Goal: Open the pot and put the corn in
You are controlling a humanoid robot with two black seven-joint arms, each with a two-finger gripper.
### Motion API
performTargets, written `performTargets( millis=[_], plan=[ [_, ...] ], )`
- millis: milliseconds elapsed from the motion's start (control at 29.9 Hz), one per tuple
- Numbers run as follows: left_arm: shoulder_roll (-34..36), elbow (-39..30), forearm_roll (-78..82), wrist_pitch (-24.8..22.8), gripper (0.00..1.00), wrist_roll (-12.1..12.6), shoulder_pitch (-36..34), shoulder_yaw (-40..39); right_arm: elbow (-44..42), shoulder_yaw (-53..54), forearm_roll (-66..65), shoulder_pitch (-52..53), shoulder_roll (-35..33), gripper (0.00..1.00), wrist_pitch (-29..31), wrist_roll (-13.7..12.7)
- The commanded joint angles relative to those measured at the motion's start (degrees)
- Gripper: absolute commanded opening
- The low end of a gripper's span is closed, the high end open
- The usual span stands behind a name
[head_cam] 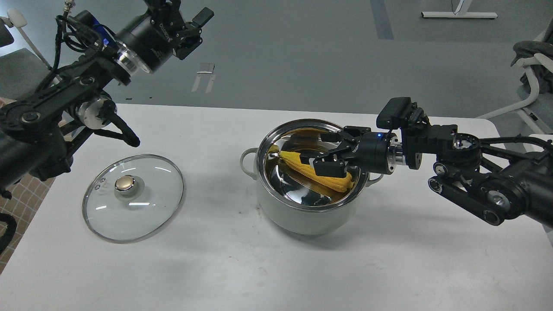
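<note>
Reaching over the pot's three o'clock rim, our right hand (pixel 330 157) sits over the pot's opening, its fingers parted above the corn (pixel 317 175); whether they touch the cob we cannot tell. The corn lies tilted against the steel wall, tip toward nine o'clock. Pulling away carelessly could snag a finger on the cob and drag it back over the rim, or knock the rim and shove the pot across the worktop (pixel 389 259). Our left hand (pixel 188 28) hangs high at ten o'clock, fingers apart and empty, well clear. The glass lid (pixel 134 196) rests flat at nine o'clock, out of harm's way.
</note>
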Motion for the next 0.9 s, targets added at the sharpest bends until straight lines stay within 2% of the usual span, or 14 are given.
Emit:
performTargets(
  millis=[0, 234, 401, 535, 601, 735, 768, 835, 869],
  plan=[
    [-0.1, 0.4, -0.2, 0.6, 0.97, 0.0, 0.0, 0.0, -2.0, 7.7, 3.8, 1.7, -0.2, 1.0, -0.2, 0.0],
    [-0.8, 0.8, -0.4, 0.8, 0.98, 0.0, 0.1, -0.3, -13.3, 25.6, 6.0, 3.0, 2.8, 1.0, -1.6, 0.0],
    [-2.6, 3.2, -1.7, 0.0, 0.98, 0.0, 0.8, -4.6, -24.2, 40.3, 12.1, 3.2, 11.6, 1.0, -3.7, -0.1],
    [-5.5, 8.8, -1.2, -0.5, 0.98, 0.0, 0.5, -4.8, -26.4, 42.7, 23.4, 2.9, 12.0, 1.0, -3.7, -0.3],
    [-7.6, 12.2, -1.2, -3.3, 0.98, 0.0, 0.5, -4.7, -27.7, 42.5, 34.8, 2.3, 11.7, 1.0, -3.2, -0.8],
    [-11.2, 16.3, -1.7, -8.4, 0.98, 0.0, 0.6, -5.0, -29.9, 42.5, 45.0, 1.5, 11.5, 1.0, -0.8, -2.2],
    [-12.9, 17.5, -1.9, -9.5, 0.98, 2.6, 0.9, -5.1, -30.6, 42.4, 48.0, 1.0, 11.6, 1.0, 0.7, -2.2],
    [-14.7, 18.9, -2.9, -10.0, 0.98, 4.8, 1.7, -5.3, -30.9, 42.5, 52.0, -0.3, 11.6, 1.0, 3.3, -2.2],
    [-15.4, 19.5, -3.7, -10.1, 0.98, 5.1, 2.6, -5.6, -30.5, 42.5, 54.7, -1.5, 11.7, 1.0, 5.1, -2.1]
  ],
)
